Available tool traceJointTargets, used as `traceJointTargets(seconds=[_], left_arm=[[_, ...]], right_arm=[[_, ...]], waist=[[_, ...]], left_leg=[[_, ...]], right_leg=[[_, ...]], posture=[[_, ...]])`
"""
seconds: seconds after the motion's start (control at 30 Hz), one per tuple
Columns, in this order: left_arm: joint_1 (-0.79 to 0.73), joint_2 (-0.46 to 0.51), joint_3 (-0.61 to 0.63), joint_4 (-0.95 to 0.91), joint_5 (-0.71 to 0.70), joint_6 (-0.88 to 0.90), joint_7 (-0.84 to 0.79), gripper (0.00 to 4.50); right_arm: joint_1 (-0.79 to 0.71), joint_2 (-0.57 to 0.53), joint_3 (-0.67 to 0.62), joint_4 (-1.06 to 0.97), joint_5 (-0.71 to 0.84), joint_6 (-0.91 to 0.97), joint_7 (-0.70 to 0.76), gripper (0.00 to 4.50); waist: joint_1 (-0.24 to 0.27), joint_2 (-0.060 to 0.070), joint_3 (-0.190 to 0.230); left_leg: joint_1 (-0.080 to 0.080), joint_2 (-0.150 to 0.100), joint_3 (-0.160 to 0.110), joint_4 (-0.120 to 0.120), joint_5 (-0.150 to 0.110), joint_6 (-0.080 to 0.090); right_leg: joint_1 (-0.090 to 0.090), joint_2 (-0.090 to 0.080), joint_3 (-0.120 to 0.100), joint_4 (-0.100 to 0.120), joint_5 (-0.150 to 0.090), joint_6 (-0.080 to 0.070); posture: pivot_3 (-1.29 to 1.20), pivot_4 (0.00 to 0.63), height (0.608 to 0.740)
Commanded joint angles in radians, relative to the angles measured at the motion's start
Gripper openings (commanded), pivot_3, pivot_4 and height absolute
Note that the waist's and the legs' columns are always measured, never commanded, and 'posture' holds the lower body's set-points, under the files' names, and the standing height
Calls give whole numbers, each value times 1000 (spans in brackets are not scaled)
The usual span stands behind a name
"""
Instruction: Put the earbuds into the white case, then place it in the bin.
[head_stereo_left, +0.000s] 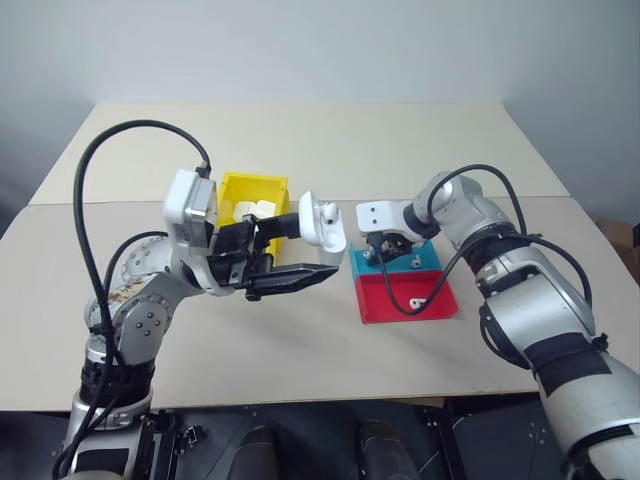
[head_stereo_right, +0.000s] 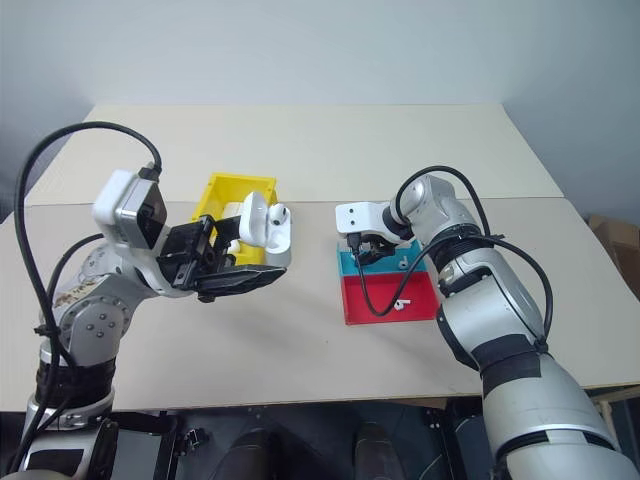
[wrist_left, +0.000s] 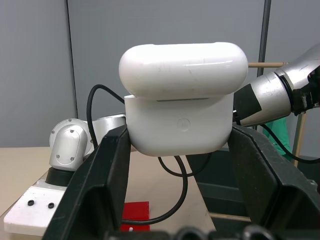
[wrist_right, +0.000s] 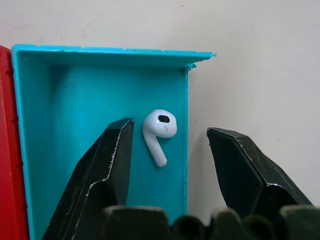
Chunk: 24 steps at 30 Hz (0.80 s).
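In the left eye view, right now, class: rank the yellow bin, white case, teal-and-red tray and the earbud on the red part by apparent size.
1. Teal-and-red tray
2. Yellow bin, partly hidden, so unsure against the tray
3. White case, raised nearer the camera
4. Earbud

You face a pale beige counter (head_stereo_left: 330, 150) made of two boards joined by a seam, set against a plain grey wall (head_stereo_left: 300, 45). Soft, even light falls throughout.

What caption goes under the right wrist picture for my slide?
Open right gripper poised over a white earbud lying in the teal tray.
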Motion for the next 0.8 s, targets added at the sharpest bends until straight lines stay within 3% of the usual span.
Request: traceJointTargets(seconds=[0.03,0.23,0.33,0.5,0.8], left_arm=[[-2,9,23,-30,-24,-4,4,2703],[4,13,28,-39,-26,-2,10,2703],[9,15,29,-48,-29,0,14,2703],[3,22,30,-36,-28,-2,10,2703],[-9,23,25,-16,-33,-5,-2,2703]], right_arm=[[-24,13,-21,27,-15,-1,-25,2798],[-13,22,-29,30,-29,-5,-11,2798],[-7,20,-30,26,-34,-2,5,2184],[-3,25,-37,24,-27,7,30,625],[-12,11,-114,-5,33,89,56,625]], waist=[[-1,0,0],[-2,0,0],[-2,0,0],[-2,0,0],[-2,0,0]], left_leg=[[0,0,0,0,0,0],[0,0,0,0,0,0],[0,0,0,0,0,0],[0,0,0,0,0,0],[0,0,0,0,0,0]], right_leg=[[0,0,0,0,0,0],[0,0,0,0,0,0],[0,0,0,1,0,0],[0,0,0,1,0,0],[0,0,0,1,0,0]], posture=[[0,150,740],[0,150,740],[0,150,740],[0,150,740],[0,150,740]])
